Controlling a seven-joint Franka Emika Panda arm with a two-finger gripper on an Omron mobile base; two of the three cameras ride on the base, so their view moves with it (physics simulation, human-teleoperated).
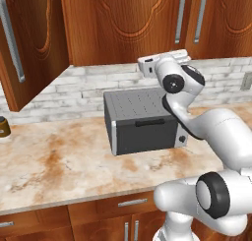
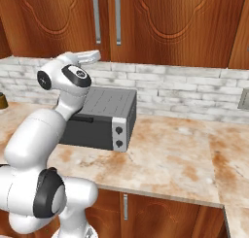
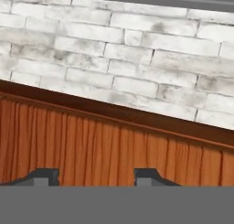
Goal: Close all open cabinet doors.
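One tall reddish-brown cabinet door (image 1: pixel 29 48) at the left stands open, swung out over the counter, its long silver handle (image 1: pixel 12 38) facing me. The other cabinet doors (image 1: pixel 123 18) along the wall lie flat and shut, and two more shut doors (image 2: pixel 73 18) show with their handles side by side. My hand (image 1: pixel 162 60) hovers above the toaster oven, just below the shut doors and well right of the open one. The gripper (image 3: pixel 95 177) is open with nothing between its fingertips (image 3: pixel 43 176), and it faces the brick wall and a strip of cabinet wood (image 3: pixel 91 145).
A dark grey toaster oven (image 1: pixel 140 119) sits on the marble counter (image 1: pixel 64 161) against the white brick backsplash (image 1: pixel 88 85). A small dark jar (image 1: pixel 4 127) stands at the counter's far left. Drawers and base cabinet doors (image 1: pixel 118 208) run below. A wall outlet (image 2: pixel 244 98) sits at the right.
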